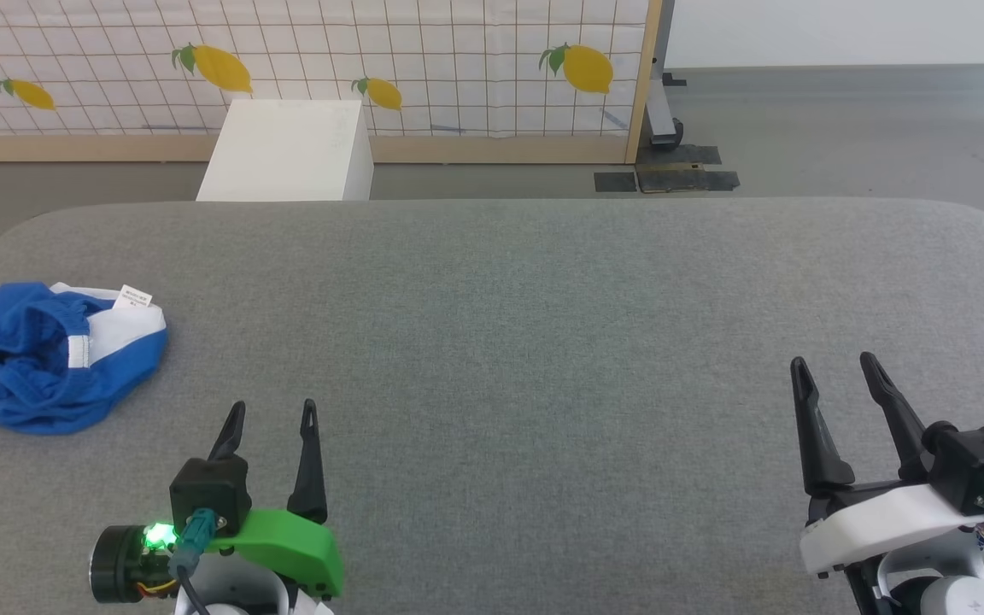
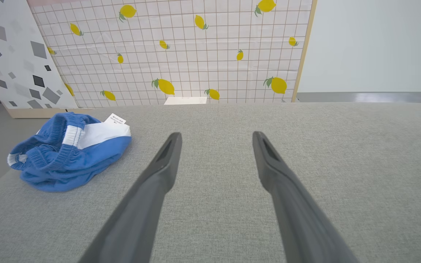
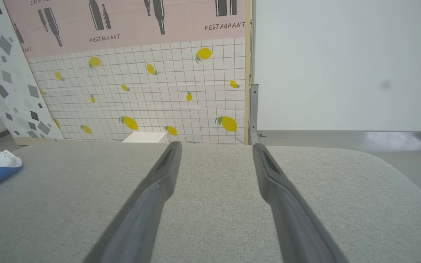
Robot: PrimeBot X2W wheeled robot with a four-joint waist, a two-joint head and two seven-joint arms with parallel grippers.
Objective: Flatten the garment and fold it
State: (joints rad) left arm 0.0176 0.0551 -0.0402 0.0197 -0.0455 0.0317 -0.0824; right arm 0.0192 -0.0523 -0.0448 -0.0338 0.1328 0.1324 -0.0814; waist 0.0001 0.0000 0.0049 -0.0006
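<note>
At the lower left of the head view, the left gripper (image 1: 274, 405) has its jaws wide and empty. At the lower right, the right gripper (image 1: 832, 360) is the same. The garment (image 1: 48, 367) lies crumpled at middle left, apart from the left fingers, by the grey table (image 1: 543, 342)'s left edge. A white box (image 1: 287, 154) stands beyond the far edge.

The left gripper (image 1: 274, 403) has two long black fingers (image 1: 308, 461) tapering to points; just behind their roots sit a bright green moulded cover (image 1: 287, 547), a black boxy housing (image 1: 208, 491) with a teal plug (image 1: 195, 528) and dark cable, a glowing green light (image 1: 155, 535) and a black round cap (image 1: 112, 561) trailing thin orange and yellow wires. The right gripper (image 1: 832, 359) carries the same fingers, housing and plug, but with a white cover (image 1: 876, 521) and a pale rounded wrist (image 1: 957, 598) behind it.
</note>
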